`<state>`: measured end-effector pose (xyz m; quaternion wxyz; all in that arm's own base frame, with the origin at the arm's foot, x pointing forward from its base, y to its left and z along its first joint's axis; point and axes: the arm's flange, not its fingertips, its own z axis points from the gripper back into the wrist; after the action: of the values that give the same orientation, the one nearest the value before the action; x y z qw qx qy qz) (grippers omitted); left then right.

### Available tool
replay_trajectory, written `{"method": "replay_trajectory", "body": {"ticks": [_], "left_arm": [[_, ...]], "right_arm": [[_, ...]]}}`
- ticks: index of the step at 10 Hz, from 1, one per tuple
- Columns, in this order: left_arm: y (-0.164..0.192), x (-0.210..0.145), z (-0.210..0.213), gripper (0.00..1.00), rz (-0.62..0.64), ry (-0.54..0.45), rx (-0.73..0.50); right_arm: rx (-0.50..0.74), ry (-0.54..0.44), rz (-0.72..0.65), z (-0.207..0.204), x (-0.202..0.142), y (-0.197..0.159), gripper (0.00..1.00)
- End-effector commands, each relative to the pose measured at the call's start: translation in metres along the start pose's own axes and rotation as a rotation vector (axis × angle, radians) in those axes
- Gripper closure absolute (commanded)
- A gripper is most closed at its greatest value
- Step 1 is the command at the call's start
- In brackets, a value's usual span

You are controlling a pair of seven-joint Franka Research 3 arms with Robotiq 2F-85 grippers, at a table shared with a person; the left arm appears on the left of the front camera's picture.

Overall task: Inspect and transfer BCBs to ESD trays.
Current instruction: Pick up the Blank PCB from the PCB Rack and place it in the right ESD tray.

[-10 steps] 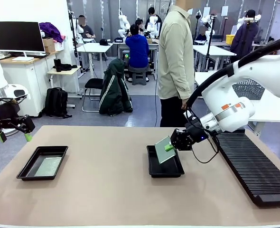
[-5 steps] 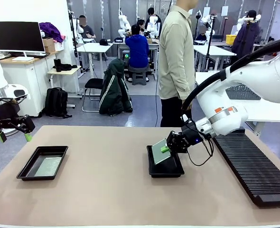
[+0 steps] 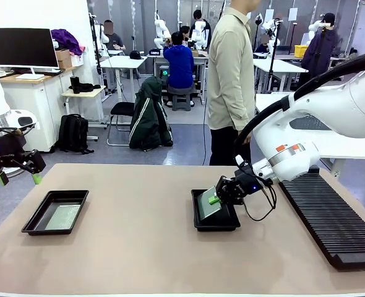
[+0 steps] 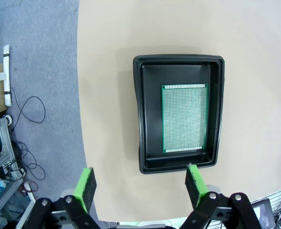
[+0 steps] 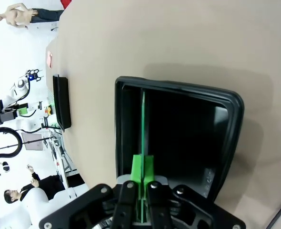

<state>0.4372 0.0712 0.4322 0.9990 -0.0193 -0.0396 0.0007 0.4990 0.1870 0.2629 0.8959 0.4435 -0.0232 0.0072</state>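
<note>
**Ana:** Starting with the front view, what is the right pincer point(image 3: 218, 198) doing?

**Ben:** It is pinching a thin green rectangular circuit board point(image 3: 208, 204) by one edge, tilted, with the low edge down inside the shallow black plastic tray at the middle point(image 3: 214, 224). I judge the tilt lets that edge meet the tray floor first, so the board can be laid flat instead of dropped.

**Ana:** And the left side?

**Ben:** The left pincer point(image 3: 17, 176) hangs spread and empty off the far left corner of the tan surface point(image 3: 133, 247), well apart from the second black tray point(image 3: 35, 229) at the left, where another green board point(image 3: 63, 216) lies flat. The long black ribbed rack point(image 3: 328, 219) sits at the right.

**Ana:** The left wrist view?

**Ben:** Looking straight down, green pads point(image 4: 86, 185) stand wide apart near the black tray point(image 4: 139, 114). The patterned green board point(image 4: 184, 118) rests flat against one side of its floor, touching nothing else.

**Ana:** The right wrist view?

**Ben:** The held board point(image 5: 143, 119) shows edge-on as a thin green line, clamped between the pressed-together pads point(image 5: 137, 168) and reaching into the black tray point(image 5: 228, 102). Gripping the edge leaves most of the face untouched, probably to protect it.
</note>
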Motion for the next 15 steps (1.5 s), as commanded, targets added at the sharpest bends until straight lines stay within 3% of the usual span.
{"method": "replay_trajectory", "body": {"ticks": [1, 7, 12, 15], "left_arm": [[0.0, -0.001, -0.002, 0.0, 0.001, -0.01, 0.002], [0.0, -0.001, -0.002, 0.0, 0.001, -0.01, 0.002], [0.0, -0.001, -0.002, 0.0, 0.001, -0.01, 0.002], [0.0, -0.001, -0.002, 0.0, 0.001, -0.01, 0.002]], "right_arm": [[-0.029, -0.034, -0.032, -0.009, 0.0, 0.007, 0.97], [-0.015, -0.01, -0.003, -0.001, 0.0, 0.001, 0.97], [-0.163, 0.01, -0.044, -0.01, 0.001, 0.033, 0.97], [-0.193, 0.007, -0.101, -0.008, 0.002, 0.035, 0.83]]}}
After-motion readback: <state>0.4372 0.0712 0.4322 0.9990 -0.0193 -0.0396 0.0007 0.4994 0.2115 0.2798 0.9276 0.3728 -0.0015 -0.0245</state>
